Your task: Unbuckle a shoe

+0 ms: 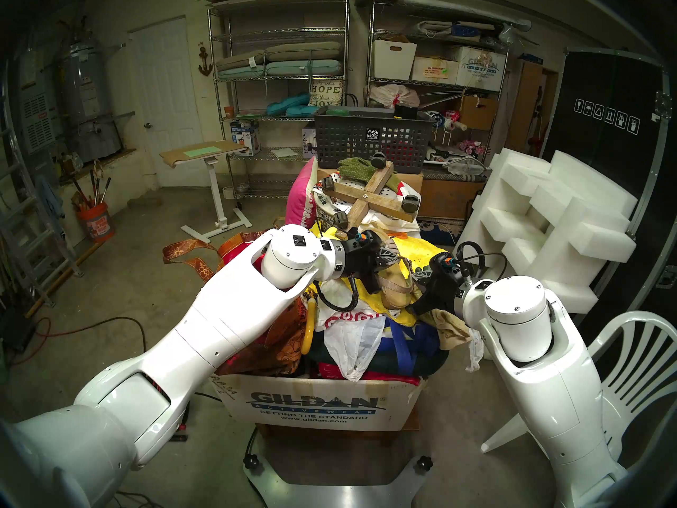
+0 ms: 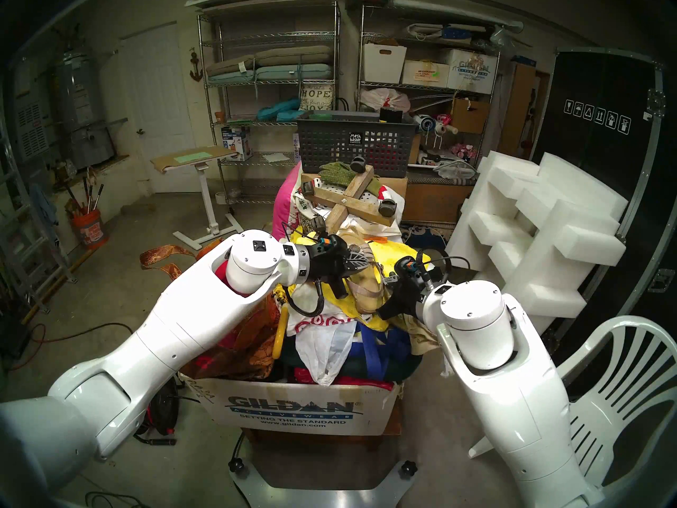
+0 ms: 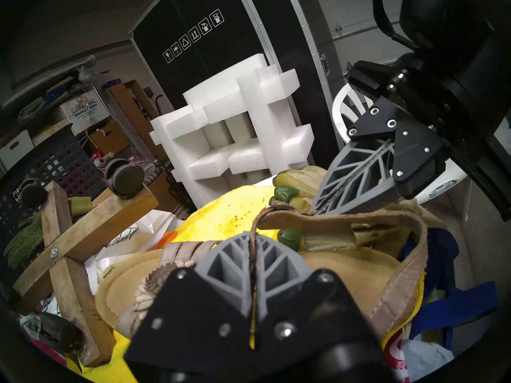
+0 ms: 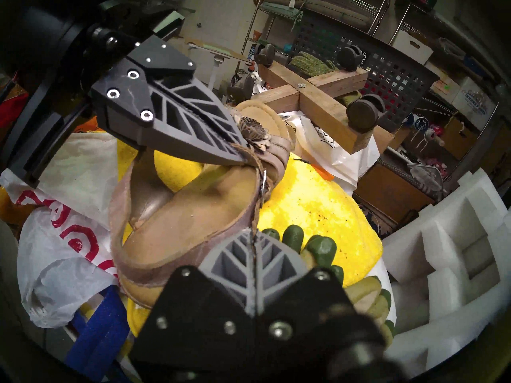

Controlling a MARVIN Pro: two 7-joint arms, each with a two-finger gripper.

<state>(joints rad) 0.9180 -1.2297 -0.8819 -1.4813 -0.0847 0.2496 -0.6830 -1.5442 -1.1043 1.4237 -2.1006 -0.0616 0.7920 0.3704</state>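
The tan sandal, the shoe (image 1: 395, 285) (image 4: 204, 208), lies on a yellow cloth on top of a heaped box, its flower ornament (image 4: 251, 129) at the far end. My left gripper (image 3: 253, 237) (image 4: 240, 156) is shut on the thin ankle strap just past the metal buckle (image 4: 264, 178) (image 3: 269, 208). My right gripper (image 4: 253, 234) (image 3: 320, 209) is also shut on that strap. The strap bends between the two grippers at the shoe's right edge. In the head view both grippers (image 1: 388, 256) (image 1: 421, 276) meet over the shoe.
Green-tipped work gloves (image 4: 318, 247) lie beside the shoe. A wooden cross with caster wheels (image 1: 370, 195) and a grey mesh basket (image 1: 370, 140) stand behind. White foam blocks (image 1: 549, 210) and a white plastic chair (image 1: 630, 368) are on the right. The Gildan carton (image 1: 315, 408) holds the pile.
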